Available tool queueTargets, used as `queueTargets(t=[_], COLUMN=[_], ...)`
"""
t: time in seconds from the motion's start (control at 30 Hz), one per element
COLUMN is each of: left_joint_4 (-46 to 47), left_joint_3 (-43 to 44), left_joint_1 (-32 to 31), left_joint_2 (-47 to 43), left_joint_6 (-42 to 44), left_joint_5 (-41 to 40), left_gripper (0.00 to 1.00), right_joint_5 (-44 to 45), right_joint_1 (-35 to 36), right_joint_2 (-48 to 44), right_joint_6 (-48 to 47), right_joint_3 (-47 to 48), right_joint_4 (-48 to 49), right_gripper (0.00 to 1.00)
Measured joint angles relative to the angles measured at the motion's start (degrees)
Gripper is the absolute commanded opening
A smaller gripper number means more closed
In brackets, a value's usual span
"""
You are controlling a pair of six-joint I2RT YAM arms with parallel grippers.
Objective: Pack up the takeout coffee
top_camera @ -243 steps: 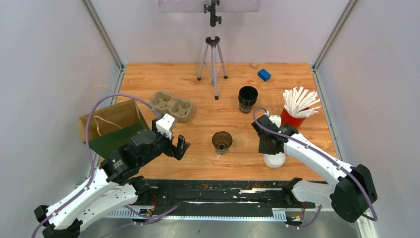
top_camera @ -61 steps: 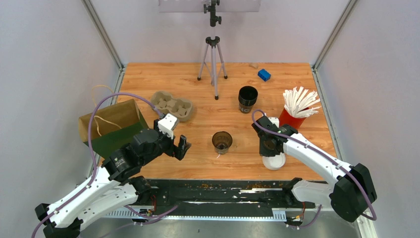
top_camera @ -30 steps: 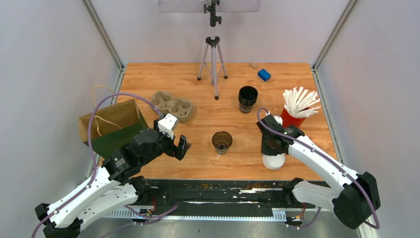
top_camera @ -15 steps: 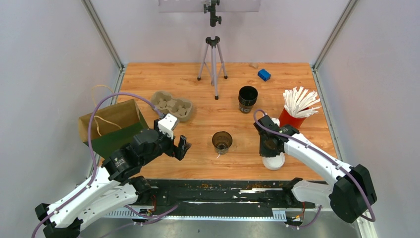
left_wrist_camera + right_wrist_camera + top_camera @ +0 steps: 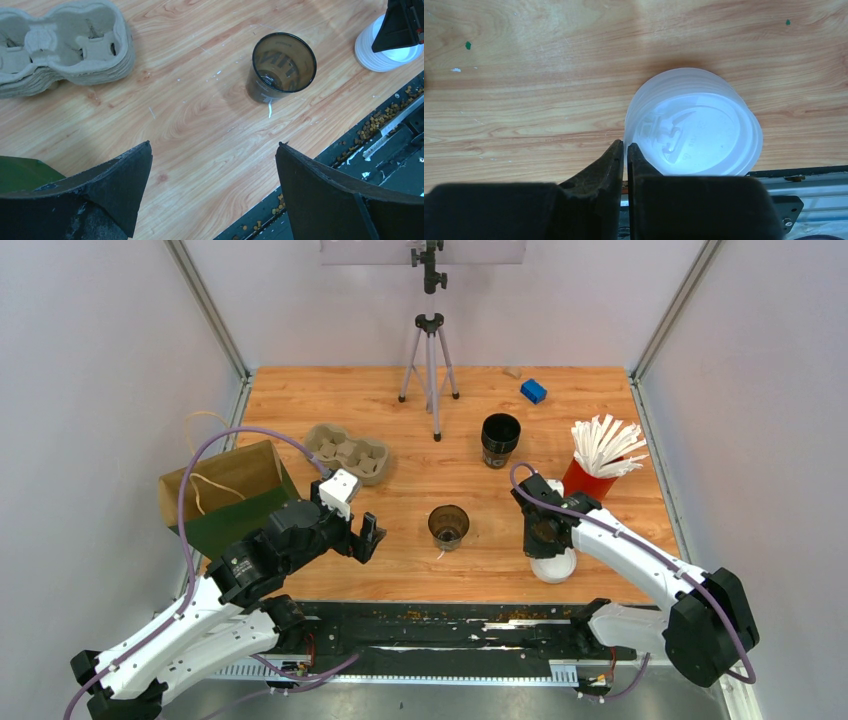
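Observation:
No lidded coffee cup shows in any view. One small dark cup [image 5: 448, 525], lidless and brown inside, stands upright mid-table; it also shows in the left wrist view [image 5: 284, 67]. A stack of round white lids [image 5: 556, 566] lies near the front edge, also seen in the right wrist view [image 5: 694, 127] and the left wrist view [image 5: 385, 52]. My right gripper [image 5: 547, 550] points down, its jaws pinched together on the left rim of the top lid [image 5: 625, 145]. My left gripper [image 5: 365, 538] hangs open and empty left of the dark cup [image 5: 214, 145].
A cardboard cup carrier [image 5: 347, 452] and a brown-green paper bag [image 5: 225, 495] are at the left. A taller stack of black cups [image 5: 500, 440], a red cup of white sticks [image 5: 598, 465], a blue block [image 5: 533, 391] and a tripod [image 5: 430, 360] stand further back.
My right gripper shifted slightly toward the front over the lid stack, which stays on the table. The left arm and the dark cup have not moved.

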Motion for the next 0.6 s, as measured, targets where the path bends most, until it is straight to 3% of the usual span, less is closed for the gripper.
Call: queueTargets(t=[0.27,0.6], left_joint_4=[0.0,0.0], left_joint_3=[0.0,0.0], left_joint_1=[0.02,0.0], left_joint_2=[0.0,0.0], left_joint_6=[-0.02,-0.02], left_joint_5=[0.0,0.0], left_gripper=[1.0,1.0], right_joint_5=[0.15,0.17], right_joint_1=[0.0,0.0], right_joint_2=[0.0,0.0], right_joint_6=[0.0,0.0], right_joint_3=[-0.02,-0.02], right_joint_4=[0.04,0.04], right_gripper=[0.13,0.0])
